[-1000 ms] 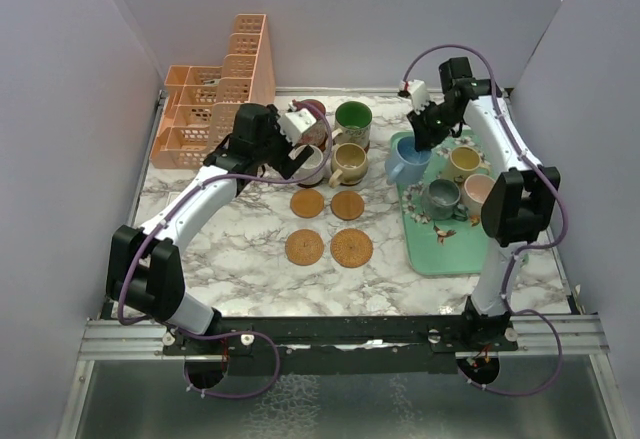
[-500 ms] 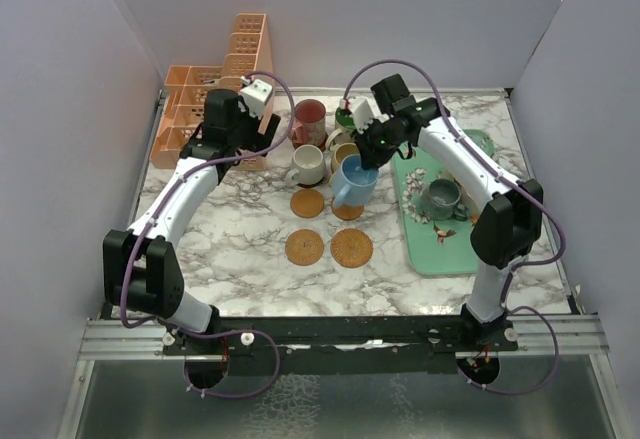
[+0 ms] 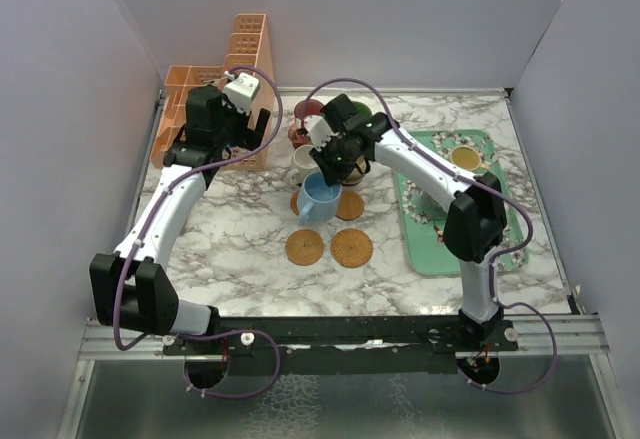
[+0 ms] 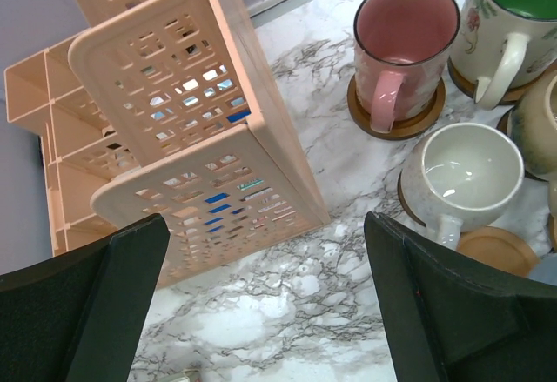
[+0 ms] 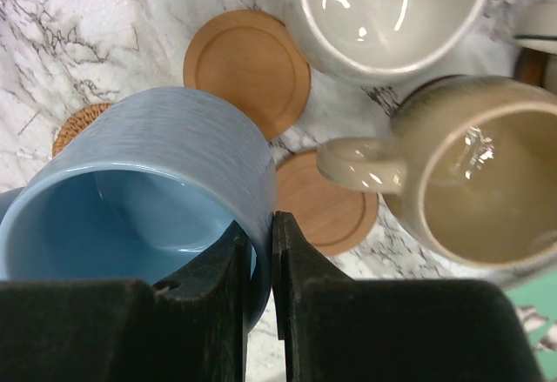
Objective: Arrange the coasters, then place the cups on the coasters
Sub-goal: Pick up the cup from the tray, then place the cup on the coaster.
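Right wrist view puts the blue cup (image 5: 130,173) in the right jaws, which are nearly closed and pinch its wall at the rim, one finger inside and one outside. The cup hangs over the middle of the counter (image 3: 230,249), mouth up and tilted a little.

Two plain coasters lie bare below it. The left plain coaster (image 5: 248,69) is just to the far side of the cup, on the near side of the white cup (image 5: 383,16). The right plain coaster (image 5: 335,208) is to the right, beside the tan cup (image 5: 470,182), whose handle reaches over it.

From above, the blue cup overlaps the left one, so that looks the likelier target, though I cannot tell how high the cup hangs above it. I judge the coming move to be a short shift toward the far side, then straight down, keeping clear of the white cup.

The left jaws are wide open and empty, well to the left over the organiser (image 4: 174,138), so the right arm is nearer.
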Controlling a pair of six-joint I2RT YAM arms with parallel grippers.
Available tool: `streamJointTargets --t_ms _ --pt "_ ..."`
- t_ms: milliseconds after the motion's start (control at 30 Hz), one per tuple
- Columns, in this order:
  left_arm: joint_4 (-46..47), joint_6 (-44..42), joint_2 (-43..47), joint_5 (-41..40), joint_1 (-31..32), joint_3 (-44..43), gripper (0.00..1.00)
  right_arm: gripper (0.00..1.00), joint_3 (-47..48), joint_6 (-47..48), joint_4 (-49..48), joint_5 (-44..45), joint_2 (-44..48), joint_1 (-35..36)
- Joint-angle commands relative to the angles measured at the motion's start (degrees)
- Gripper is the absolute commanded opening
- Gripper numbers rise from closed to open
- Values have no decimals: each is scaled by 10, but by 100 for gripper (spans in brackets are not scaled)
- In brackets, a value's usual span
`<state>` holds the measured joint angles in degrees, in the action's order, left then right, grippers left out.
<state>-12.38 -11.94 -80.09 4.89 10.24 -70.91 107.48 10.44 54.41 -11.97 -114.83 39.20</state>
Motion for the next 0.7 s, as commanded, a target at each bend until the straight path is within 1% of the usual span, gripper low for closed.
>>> streamJointTargets --t_ms 0,300,467,667 --pt "-20 -18 32 29 -1 -15 99 1 25 -30 -44 8 -23 20" --pt "-37 -29 48 -1 -3 -48 99 1 -3 -44 -99 2 -34 29" --pt "-40 -36 55 -26 -3 -57 99 1 1 -58 -105 5 -46 34" --pt "-43 -37 62 -23 -3 -60 99 1 6 -65 -116 11 -56 35"
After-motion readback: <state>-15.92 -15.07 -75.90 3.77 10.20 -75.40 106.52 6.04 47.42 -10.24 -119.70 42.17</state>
